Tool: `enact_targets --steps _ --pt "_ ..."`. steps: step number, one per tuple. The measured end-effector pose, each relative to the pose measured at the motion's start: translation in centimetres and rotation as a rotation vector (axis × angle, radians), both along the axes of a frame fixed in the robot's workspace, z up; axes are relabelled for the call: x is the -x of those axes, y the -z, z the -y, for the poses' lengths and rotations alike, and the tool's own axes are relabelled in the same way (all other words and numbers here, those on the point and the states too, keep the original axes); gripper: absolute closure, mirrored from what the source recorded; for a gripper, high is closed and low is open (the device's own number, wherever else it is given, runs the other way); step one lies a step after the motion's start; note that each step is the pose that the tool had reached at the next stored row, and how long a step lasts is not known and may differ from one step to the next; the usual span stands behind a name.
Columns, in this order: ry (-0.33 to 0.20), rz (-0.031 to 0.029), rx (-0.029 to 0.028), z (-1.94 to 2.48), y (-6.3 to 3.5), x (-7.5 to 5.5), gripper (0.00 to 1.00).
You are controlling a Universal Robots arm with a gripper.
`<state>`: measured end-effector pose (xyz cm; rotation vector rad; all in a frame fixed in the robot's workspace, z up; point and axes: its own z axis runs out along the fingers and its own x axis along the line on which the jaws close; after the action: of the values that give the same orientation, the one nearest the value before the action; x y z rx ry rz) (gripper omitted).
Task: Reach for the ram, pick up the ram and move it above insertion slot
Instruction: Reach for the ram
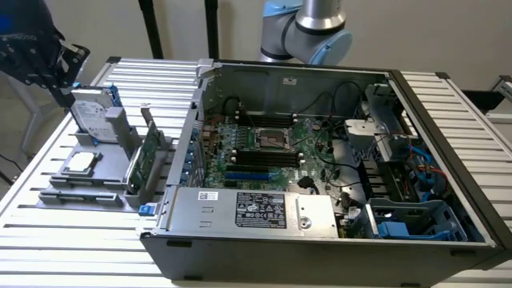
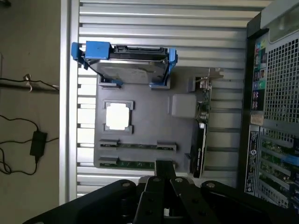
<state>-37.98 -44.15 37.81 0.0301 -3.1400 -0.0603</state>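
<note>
Two ram sticks stand on edge in the grey holder point(image 2: 154, 116): one ram point(image 2: 138, 145) and a second one point(image 2: 133, 164) beside it, thin green strips between grey clips. In the exterior view they sit at the holder's near end point(image 1: 84, 193). My gripper point(image 2: 164, 170) hangs well above the holder with its dark fingers drawn together and nothing between them, its tip over the second stick's end. In the exterior view the gripper point(image 1: 48, 60) is a dark shape at the upper left. The black memory slots point(image 1: 264, 158) lie on the motherboard inside the open case.
The holder also carries a silver hard drive point(image 2: 131, 70) in blue brackets, a square processor point(image 2: 117, 115) and a green expansion card point(image 2: 202, 121) with a metal bracket. The open computer case point(image 1: 320, 240) stands at the exterior view's right of the holder, on a slatted metal table point(image 1: 72, 252).
</note>
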Motion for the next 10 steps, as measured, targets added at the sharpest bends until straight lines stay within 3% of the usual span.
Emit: enact_targets --steps 7,10 --pt "0.0 -0.0001 0.0001 3.07 1.27 0.2 0.89" --pt "0.0 -0.0002 0.0001 3.64 1.8 0.6 0.89"
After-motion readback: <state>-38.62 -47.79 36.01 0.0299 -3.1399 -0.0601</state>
